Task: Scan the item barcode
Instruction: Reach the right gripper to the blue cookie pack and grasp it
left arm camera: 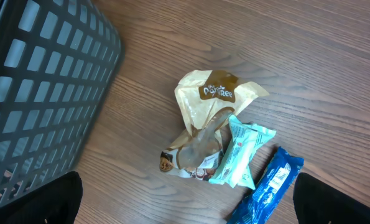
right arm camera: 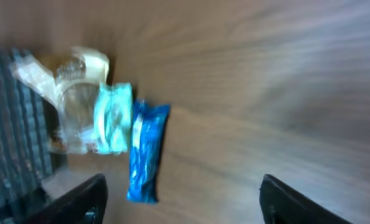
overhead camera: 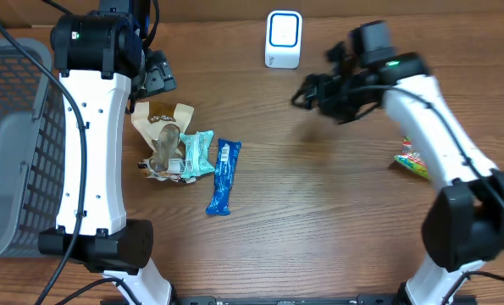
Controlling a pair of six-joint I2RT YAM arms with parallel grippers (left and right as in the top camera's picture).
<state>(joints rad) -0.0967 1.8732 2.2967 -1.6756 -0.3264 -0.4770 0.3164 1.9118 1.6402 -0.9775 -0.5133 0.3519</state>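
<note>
A white barcode scanner [overhead camera: 283, 38] stands at the back of the table. Left of centre lies a heap of snack items: a beige packet [overhead camera: 161, 119] [left arm camera: 212, 93], a teal packet [overhead camera: 197, 154] [left arm camera: 242, 152] [right arm camera: 113, 118] and a blue bar [overhead camera: 224, 176] [left arm camera: 268, 186] [right arm camera: 146, 149]. A colourful packet [overhead camera: 411, 161] lies at the right beside the right arm. My left gripper [overhead camera: 158, 76] [left arm camera: 185, 211] hangs open above the heap, holding nothing. The right gripper [overhead camera: 307, 89] [right arm camera: 185, 205] is open and empty in mid-air just below the scanner; its view is motion-blurred.
A grey mesh basket [overhead camera: 6, 127] [left arm camera: 41, 81] [right arm camera: 10, 124] fills the left side of the table, close to the heap. Bare wood spreads between the heap and the colourful packet.
</note>
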